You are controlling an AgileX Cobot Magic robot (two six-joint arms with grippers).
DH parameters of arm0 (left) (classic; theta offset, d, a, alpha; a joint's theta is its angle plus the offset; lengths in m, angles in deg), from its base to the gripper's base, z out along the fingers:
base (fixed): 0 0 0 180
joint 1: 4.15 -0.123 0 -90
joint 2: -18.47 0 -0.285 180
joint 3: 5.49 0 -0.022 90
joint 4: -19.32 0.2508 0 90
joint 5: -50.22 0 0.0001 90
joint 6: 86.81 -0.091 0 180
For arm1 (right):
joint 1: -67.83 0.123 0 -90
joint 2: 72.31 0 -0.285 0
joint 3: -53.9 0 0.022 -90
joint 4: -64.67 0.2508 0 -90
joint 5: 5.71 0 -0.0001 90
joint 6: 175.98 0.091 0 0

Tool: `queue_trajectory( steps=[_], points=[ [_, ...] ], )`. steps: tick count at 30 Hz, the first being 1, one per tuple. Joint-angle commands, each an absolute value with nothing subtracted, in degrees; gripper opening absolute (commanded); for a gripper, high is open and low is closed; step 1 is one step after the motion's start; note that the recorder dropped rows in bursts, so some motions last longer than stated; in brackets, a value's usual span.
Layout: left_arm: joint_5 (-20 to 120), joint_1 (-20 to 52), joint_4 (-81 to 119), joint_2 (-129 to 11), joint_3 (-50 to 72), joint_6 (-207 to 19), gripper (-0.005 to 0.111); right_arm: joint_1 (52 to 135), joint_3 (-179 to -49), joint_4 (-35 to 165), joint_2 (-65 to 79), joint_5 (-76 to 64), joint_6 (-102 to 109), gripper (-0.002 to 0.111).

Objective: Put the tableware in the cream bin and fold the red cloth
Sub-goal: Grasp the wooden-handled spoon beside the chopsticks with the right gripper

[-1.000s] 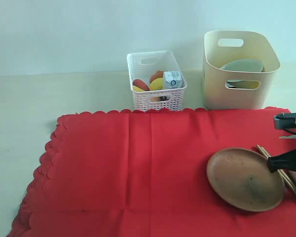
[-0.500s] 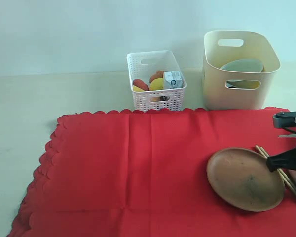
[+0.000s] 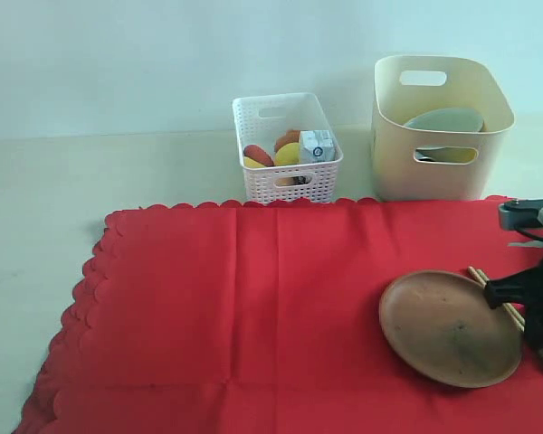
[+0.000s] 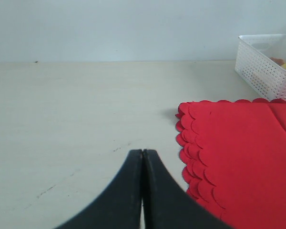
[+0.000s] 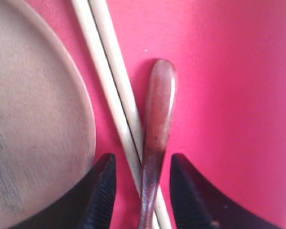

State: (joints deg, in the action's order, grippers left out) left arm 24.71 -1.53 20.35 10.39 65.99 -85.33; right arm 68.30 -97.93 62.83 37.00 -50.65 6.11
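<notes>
The red cloth (image 3: pixel 253 307) lies spread flat over the table. On its right part sit the brown plate (image 3: pixel 448 327) and, beside it, the wooden chopsticks (image 5: pixel 109 71) and a glossy reddish-brown spoon handle (image 5: pixel 159 105). My right gripper (image 5: pixel 142 167) is open, one finger on each side of the chopsticks and the handle, close to the plate's rim (image 5: pixel 86 124). The cream bin (image 3: pixel 439 136) stands at the back right with the pale bowl (image 3: pixel 445 118) inside. My left gripper (image 4: pixel 143 153) is shut and empty over bare table, beside the cloth's scalloped edge (image 4: pixel 186 138).
A white lattice basket (image 3: pixel 285 149) holding food and a small carton stands at the back, left of the cream bin. The cloth reaches nearly to the front and right edges of the exterior view. Bare table (image 3: pixel 45 208) lies left of the cloth.
My right gripper's jaws have opened around the chopsticks and spoon handle, and the gripper has shifted slightly beside the plate. The left gripper and everything else stay where they were.
</notes>
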Motion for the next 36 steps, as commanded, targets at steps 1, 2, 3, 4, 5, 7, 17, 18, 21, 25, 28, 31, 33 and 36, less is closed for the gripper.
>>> queue_trajectory(
  steps=[1, 2, 3, 4, 5, 7, 17, 18, 21, 25, 28, 31, 33, 36],
  points=[
    [25.39, -1.62, 20.1, 10.68, 66.14, -85.36, 0.0, 68.18, -98.02, 62.9, 36.41, -50.09, 5.77, 0.038],
    [25.39, -1.62, 20.1, 10.68, 66.14, -85.36, 0.0, 68.18, -98.02, 62.9, 36.41, -49.98, 5.77, 0.038],
    [25.39, -1.62, 20.1, 10.68, 66.14, -85.36, 0.0, 68.18, -98.02, 62.9, 36.41, -49.87, 5.77, 0.038],
    [25.39, -1.62, 20.1, 10.68, 66.14, -85.36, 0.0, 68.18, -98.02, 62.9, 36.41, -49.87, 5.77, 0.038],
    [25.39, -1.62, 20.1, 10.68, 66.14, -85.36, 0.0, 68.18, -98.02, 62.9, 36.41, -49.87, 5.77, 0.038],
    [25.39, -1.62, 20.1, 10.68, 66.14, -85.36, 0.0, 68.18, -98.02, 62.9, 36.41, -49.87, 5.77, 0.038],
    [25.39, -1.62, 20.1, 10.68, 66.14, -85.36, 0.0, 68.18, -98.02, 62.9, 39.61, -50.55, 5.77, 0.038],
    [25.39, -1.62, 20.1, 10.68, 66.14, -85.36, 0.0, 68.18, -98.02, 62.9, 40.1, -50.55, 5.77, 0.038],
    [25.39, -1.62, 20.1, 10.68, 66.14, -85.36, 0.0, 68.18, -98.02, 62.9, 40.12, -50.23, 5.77, 0.03],
    [25.39, -1.62, 20.1, 10.68, 66.14, -85.36, 0.0, 68.18, -98.99, 62.65, 39.26, -50.76, 5.77, 0.008],
    [25.39, -1.62, 20.1, 10.68, 66.14, -85.36, 0.0, 68.18, -99.12, 62.22, 38.23, -50.76, 5.77, 0.0],
    [25.39, -1.62, 20.1, 10.68, 66.14, -85.36, 0.0, 68.18, -99.12, 62.05, 37.45, -50.9, 5.77, 0.0],
    [25.39, -1.62, 20.1, 10.68, 66.14, -85.36, 0.0, 68.18, -99.12, 62.05, 37.1, -51.14, 5.77, 0.0],
    [25.39, -1.62, 20.1, 10.68, 66.14, -85.36, 0.0, 68.18, -99.12, 62.05, 36.63, -51.59, 5.66, 0.0]
  ],
)
